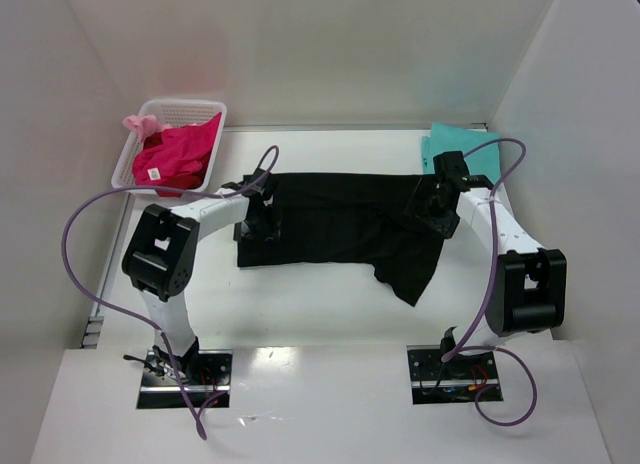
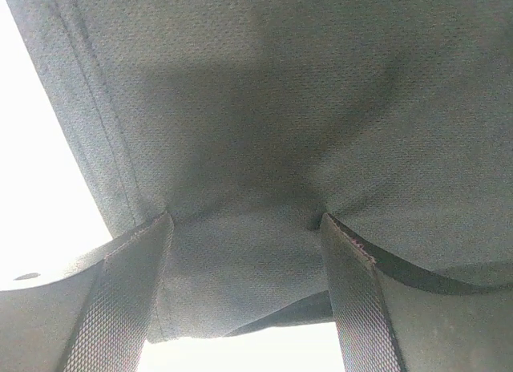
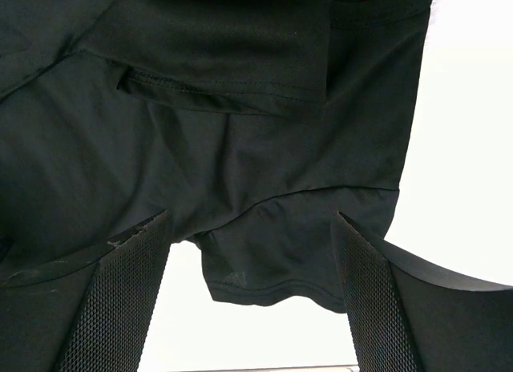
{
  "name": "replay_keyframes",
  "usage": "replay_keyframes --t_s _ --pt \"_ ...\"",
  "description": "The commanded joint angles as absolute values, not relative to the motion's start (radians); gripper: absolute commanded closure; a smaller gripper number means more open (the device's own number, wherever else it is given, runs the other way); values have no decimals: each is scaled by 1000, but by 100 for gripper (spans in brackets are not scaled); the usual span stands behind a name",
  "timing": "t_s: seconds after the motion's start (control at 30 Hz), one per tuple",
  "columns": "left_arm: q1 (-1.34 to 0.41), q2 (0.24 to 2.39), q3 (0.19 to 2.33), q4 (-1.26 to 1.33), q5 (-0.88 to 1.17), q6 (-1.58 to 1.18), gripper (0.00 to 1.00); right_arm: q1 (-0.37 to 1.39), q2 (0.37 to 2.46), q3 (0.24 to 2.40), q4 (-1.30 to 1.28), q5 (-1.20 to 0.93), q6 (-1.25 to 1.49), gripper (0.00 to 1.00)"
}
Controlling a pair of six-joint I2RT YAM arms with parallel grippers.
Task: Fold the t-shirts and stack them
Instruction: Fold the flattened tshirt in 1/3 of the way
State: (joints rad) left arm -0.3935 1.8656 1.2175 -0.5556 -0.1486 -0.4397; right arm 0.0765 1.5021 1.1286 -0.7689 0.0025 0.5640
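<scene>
Shows black shirt (image 1: 340,229) spread sideways across the middle of the table (image 1: 320,319), with one sleeve trailing toward the near edge on the right. Puts left gripper (image 1: 262,212) on the shirt's left end and right gripper (image 1: 436,206) on its right end.

Reads both sets of jaws as apart and not clamped. In left wrist view, shows fabric puckered between spread fingers (image 2: 136,292). In right wrist view, shows fingers (image 3: 128,292) wide around a hemmed fold and loose cloth.

Places teal shirt (image 1: 468,149) flat at the back right, just behind right gripper. Places pink shirt (image 1: 180,156) crumpled in the white basket (image 1: 185,108) at the back left. Judges black shirt as mid-fold, with the other two not yet stacked on it.

Possible failures from here:
- Pinching only the top layer. Looks likely at the right, where several layers overlap; would lift one ply and leave the rest lying, so a crooked fold.
- Catching the trailing sleeve instead of the body, so the sleeve flops out of the fold.
- Closing unevenly, one end gripped and the other slipping; would twist or drag the shirt across the table.
- Swinging the right arm back into teal shirt and rumpling it.
- Snagging the left arm's purple cable (image 1: 100,199), which loops near the basket, and nudging the basket.
</scene>
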Motion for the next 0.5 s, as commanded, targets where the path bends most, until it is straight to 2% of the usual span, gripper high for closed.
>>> replay_keyframes --t_s 0.0,0.47 --pt "-353 1873 1188 -632 -221 -449 18 86 1471 1132 -729 6 558 15" --pt "-295 1864 1143 -621 -215 -440 18 86 1480 1132 -729 6 558 14"
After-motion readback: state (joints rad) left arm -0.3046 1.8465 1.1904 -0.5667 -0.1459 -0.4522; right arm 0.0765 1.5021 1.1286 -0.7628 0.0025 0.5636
